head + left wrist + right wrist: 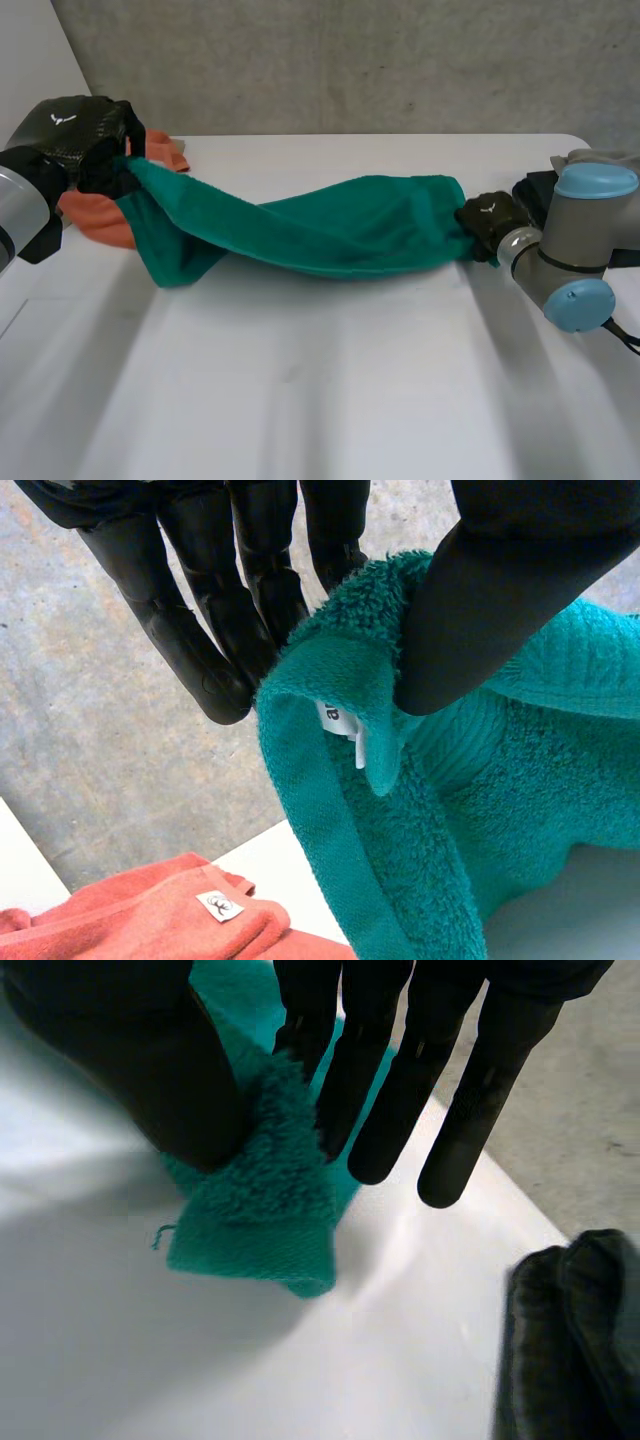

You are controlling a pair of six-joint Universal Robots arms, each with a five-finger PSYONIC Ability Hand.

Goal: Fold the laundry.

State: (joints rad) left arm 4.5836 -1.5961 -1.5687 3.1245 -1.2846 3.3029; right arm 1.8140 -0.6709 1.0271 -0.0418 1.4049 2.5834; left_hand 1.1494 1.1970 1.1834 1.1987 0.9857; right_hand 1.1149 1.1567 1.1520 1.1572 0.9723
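The white table (320,400) is spanned by a green towel (330,230), which is stretched between the two hands and sags in the middle; an orange cloth (100,215) is seen lying at its left end; one towel corner is pinched between thumb and fingers of the left hand (85,135); the opposite corner is pinched likewise by the right hand (487,222), close to the tabletop; a white label (335,720) is sewn at the left-hand corner.

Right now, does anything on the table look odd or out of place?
The green towel, pinched at one end by the left hand and at the other by the right hand, sags bunched up, not spread flat. A loose thread sticks out from its corner.
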